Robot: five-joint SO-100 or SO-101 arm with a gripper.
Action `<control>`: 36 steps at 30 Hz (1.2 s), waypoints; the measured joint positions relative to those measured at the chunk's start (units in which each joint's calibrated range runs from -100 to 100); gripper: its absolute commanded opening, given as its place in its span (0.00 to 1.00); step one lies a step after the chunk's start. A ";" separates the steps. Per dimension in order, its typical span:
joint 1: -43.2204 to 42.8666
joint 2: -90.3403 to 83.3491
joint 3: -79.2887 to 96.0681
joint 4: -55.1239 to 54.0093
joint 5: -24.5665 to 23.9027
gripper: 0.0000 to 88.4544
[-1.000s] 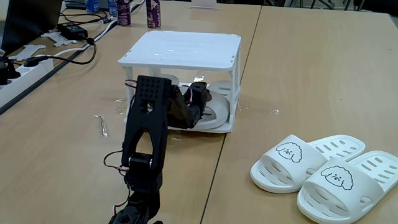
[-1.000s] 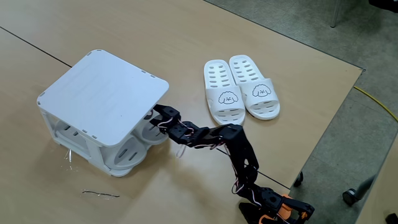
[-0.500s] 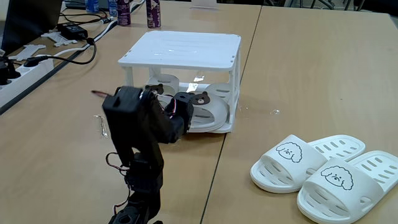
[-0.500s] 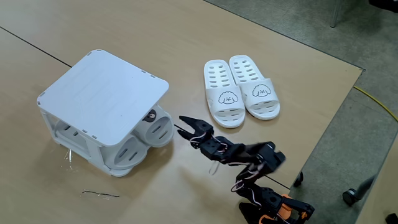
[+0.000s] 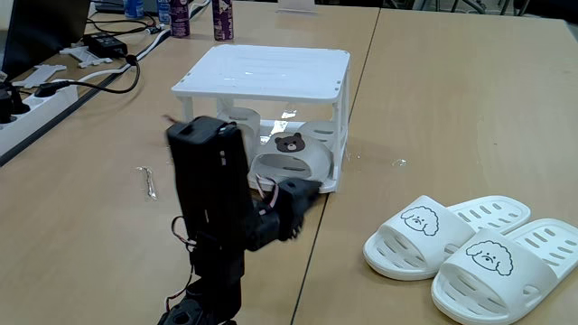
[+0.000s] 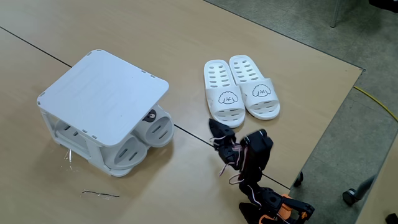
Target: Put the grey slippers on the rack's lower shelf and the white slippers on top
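A fixed view from above puts the rack at the left of the frame, standing on the wooden counter. Its top is bare. The two grey slippers lie on the lower shelf, their strap ends poking out from under the top at the rack's lower right side, and one dark bear face shows just under the top's edge. The white slippers lie side by side, touching, right of centre in the upper half of the frame, well apart from the rack, with their dog faces toward the lower edge.

The arm is folded up at lower centre right, and the claw points toward the upper left, just below the white slippers and touching nothing. Whether it is released or clenched cannot be told; nothing is seen in it.

In a fixed view slanting down over the counter, the rack stands at upper centre with a grey slipper under its top, bear face toward the camera. The dark arm rises in front of it at lower centre, the claw low and right of the arm. The white slippers sit at lower right. Cables, a power strip and bottles lie at the upper left.
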 measured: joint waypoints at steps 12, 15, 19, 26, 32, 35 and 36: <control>14.98 22.27 -17.61 -8.07 0.00 0.28; 14.91 25.57 -23.09 -8.07 0.00 0.29; 14.91 31.01 -30.82 -8.07 0.00 0.35; 14.91 39.42 -45.55 -8.07 0.00 0.35; 15.81 47.59 -57.86 -6.01 0.00 0.33; 17.30 51.05 -65.41 -2.92 0.00 0.15; 17.75 51.71 -67.74 -1.63 0.00 0.06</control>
